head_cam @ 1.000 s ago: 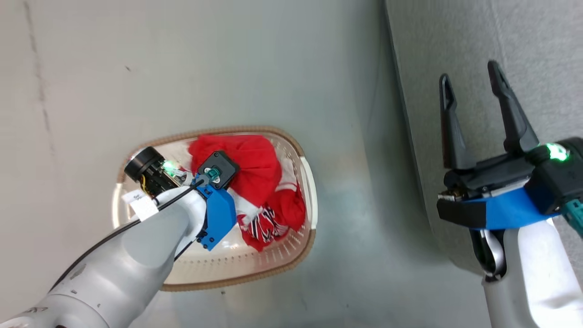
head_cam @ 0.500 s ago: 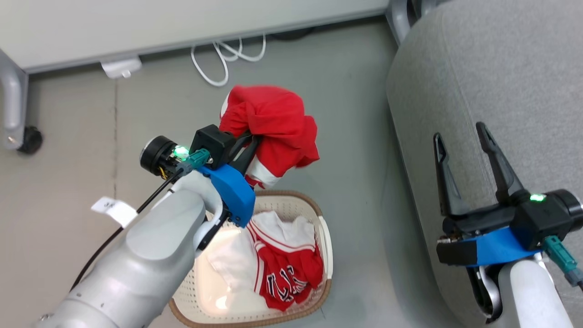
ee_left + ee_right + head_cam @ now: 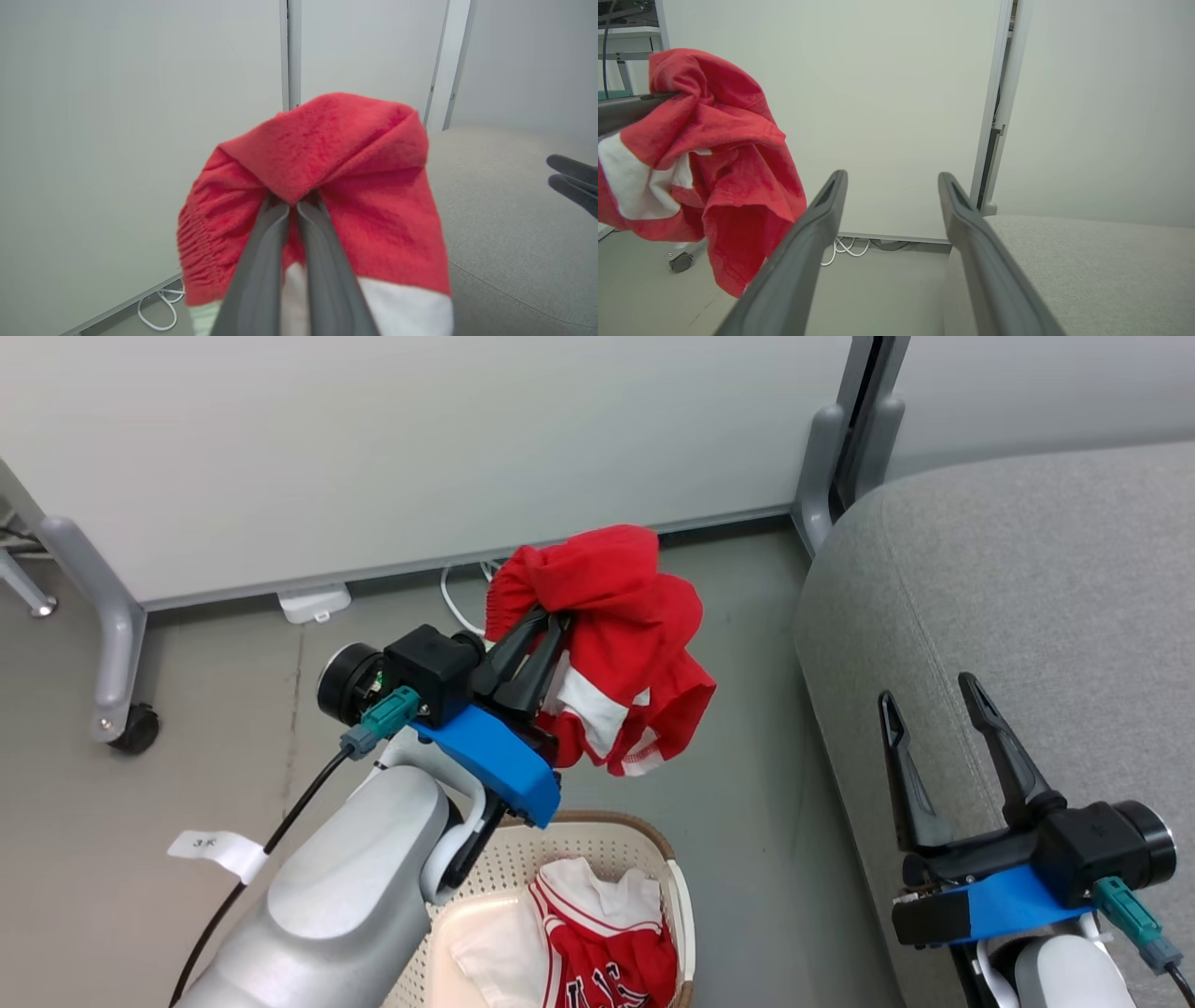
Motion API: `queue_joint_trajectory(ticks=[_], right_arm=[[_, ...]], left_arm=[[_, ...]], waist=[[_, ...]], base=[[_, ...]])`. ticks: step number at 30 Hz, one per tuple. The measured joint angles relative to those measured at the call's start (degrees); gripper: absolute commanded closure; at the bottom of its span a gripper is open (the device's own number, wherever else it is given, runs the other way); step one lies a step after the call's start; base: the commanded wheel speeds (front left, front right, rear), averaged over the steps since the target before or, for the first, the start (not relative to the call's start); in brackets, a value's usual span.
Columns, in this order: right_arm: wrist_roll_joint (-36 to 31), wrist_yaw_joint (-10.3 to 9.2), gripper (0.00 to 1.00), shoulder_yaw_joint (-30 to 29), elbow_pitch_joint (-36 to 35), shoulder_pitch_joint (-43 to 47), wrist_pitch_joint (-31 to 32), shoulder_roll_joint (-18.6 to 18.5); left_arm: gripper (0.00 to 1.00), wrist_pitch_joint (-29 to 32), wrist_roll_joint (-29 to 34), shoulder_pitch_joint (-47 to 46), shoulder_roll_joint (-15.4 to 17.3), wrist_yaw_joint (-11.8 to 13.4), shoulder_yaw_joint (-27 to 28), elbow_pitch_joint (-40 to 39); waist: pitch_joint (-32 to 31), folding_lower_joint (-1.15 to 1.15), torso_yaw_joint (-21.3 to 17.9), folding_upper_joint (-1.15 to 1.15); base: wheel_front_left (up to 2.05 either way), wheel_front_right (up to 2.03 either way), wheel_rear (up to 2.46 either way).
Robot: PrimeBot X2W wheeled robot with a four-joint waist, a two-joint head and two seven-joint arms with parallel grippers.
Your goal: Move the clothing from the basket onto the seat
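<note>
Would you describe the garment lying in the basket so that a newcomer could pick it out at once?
Left of the big grey sofa, on the floor, stands a cream basket with a brown rim. In it lies the red jersey, white-striped with dark lettering, unlike the plain red-and-white shorts held aloft in the left gripper.

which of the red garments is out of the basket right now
The red shorts with white panels, clamped in the left gripper and held up in the air. The numbered jersey lies in the basket.

Head view looks steeply down; left wrist view sits close behind the shorts; right wrist view, farther off, faces the wall; all share the sofa.
</note>
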Motion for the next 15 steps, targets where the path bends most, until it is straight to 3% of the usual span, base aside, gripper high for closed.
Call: queue_joint_trajectory(ticks=[15], right_arm=[[1.85,0.0,0.0,1.44,0.14,1.43,0.0,0.0]], left_arm=[[1.0,0.0,2.38,1.81,-0.56,-0.03,1.8,-4.53]], waist=[[-2.08,0.01,0.25,0.0]], base=[[0.0,0.0,0.0]])
